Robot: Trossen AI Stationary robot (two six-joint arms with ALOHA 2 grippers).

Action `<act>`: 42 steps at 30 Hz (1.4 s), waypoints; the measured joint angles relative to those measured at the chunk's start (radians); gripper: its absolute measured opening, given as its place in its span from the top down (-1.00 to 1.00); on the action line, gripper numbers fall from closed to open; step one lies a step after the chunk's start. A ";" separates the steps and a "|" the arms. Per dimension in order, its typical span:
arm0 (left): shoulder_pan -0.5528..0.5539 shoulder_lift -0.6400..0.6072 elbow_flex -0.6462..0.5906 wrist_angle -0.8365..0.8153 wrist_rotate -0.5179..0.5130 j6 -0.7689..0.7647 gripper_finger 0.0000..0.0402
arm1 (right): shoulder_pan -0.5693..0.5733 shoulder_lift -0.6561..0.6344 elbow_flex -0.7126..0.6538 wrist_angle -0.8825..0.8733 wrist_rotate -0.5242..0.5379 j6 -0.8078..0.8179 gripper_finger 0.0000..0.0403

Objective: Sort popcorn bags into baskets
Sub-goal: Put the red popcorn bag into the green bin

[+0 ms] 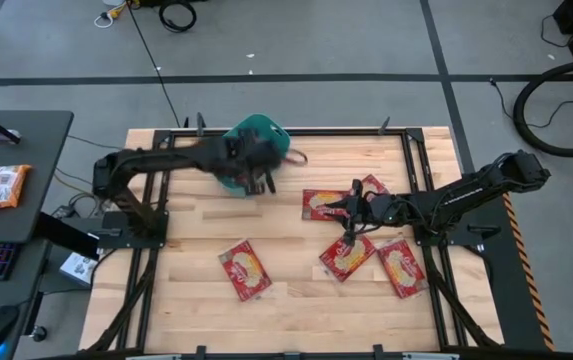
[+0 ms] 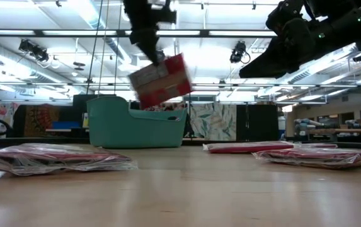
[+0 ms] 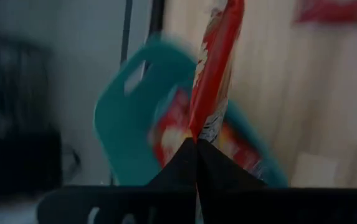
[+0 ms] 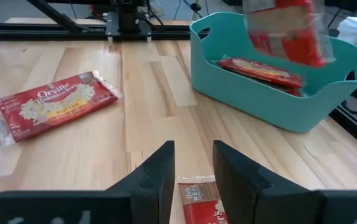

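1. High view: my left claw hangs over the teal basket at the far edge of the bench. My right claw sits among four popcorn bags, one just beneath it.
2. Low view: a bag, clenched in my left claw, hangs tilted above the basket.
3. Left wrist view: my fingers pinch the bag's edge, the basket beyond.
4. Right wrist view: my right claw is spread, released, over a bag.
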 joint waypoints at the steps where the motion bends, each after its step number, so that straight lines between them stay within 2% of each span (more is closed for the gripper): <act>1: 0.027 0.000 0.002 -0.025 0.002 -0.024 1.00 | 0.000 0.000 0.000 0.000 -0.001 0.000 0.43; 10: 0.267 0.034 -0.026 -0.069 0.047 -0.213 1.00 | 0.000 0.000 0.000 0.007 -0.002 0.002 0.43; 14: 0.327 0.068 -0.029 -0.070 0.051 -0.250 0.99 | 0.000 0.000 0.000 0.010 -0.003 0.001 0.43; 19: 0.338 0.092 -0.030 -0.072 0.195 -0.258 0.78 | 0.000 0.000 0.000 0.010 -0.003 0.000 0.43; 25: 0.291 0.081 -0.030 -0.060 0.208 -0.261 0.32 | 0.003 0.000 0.000 0.009 -0.010 0.000 0.43; 28: 0.242 0.074 -0.029 -0.052 0.275 -0.214 0.19 | 0.007 0.000 0.000 0.009 -0.011 0.000 0.43; 35: 0.014 0.074 -0.029 0.061 0.344 0.000 0.15 | 0.006 0.000 0.000 0.009 -0.010 0.021 0.43; 42: -0.210 0.074 -0.029 0.064 0.378 0.018 0.15 | 0.032 0.000 0.000 0.002 -0.021 0.037 0.43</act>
